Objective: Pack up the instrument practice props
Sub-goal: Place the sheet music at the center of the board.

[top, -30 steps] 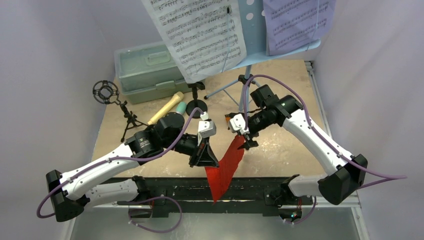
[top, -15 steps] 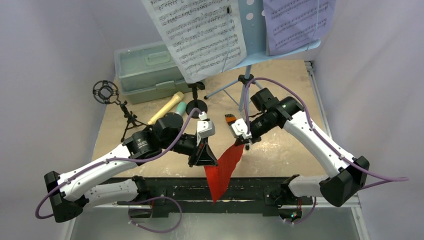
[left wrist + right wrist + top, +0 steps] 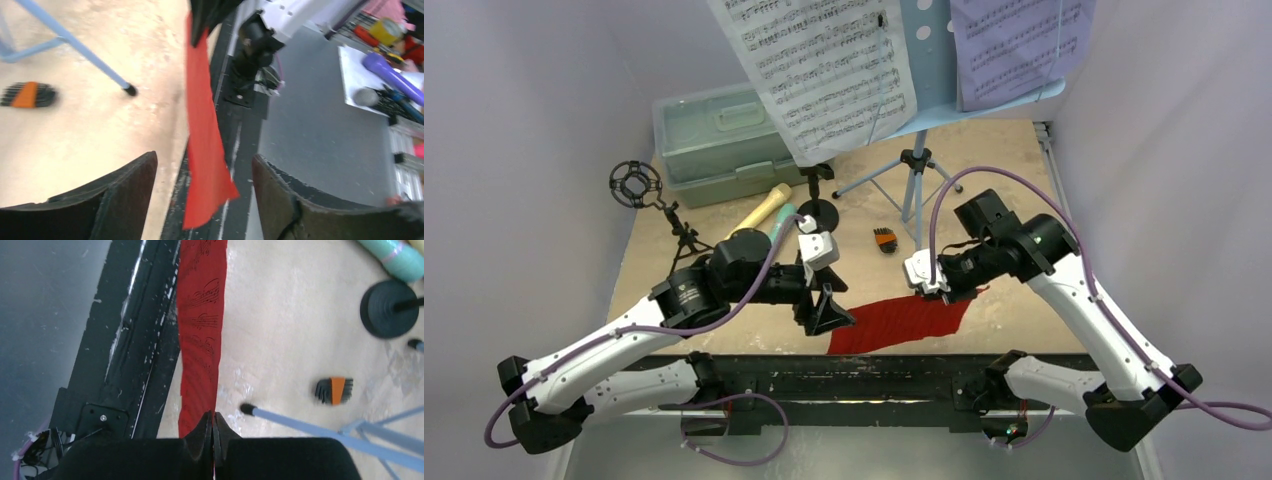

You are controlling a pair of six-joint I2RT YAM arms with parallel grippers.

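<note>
Along the near edge of the tan wooden surface [image 3: 1009,200], our red music-print cloth now stretches sideways instead of hanging over. We have passed it across: the right pincer [image 3: 924,283] has pressed together, pinching its edge, while the left pincer [image 3: 829,315] has spread and released it.

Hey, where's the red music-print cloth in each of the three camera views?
Top external: red music-print cloth low centre, near the front edge.
Left wrist: vertical strip, centre.
Right wrist: upper centre, running downward.
Shared landmark: small orange-and-black object.
</note>
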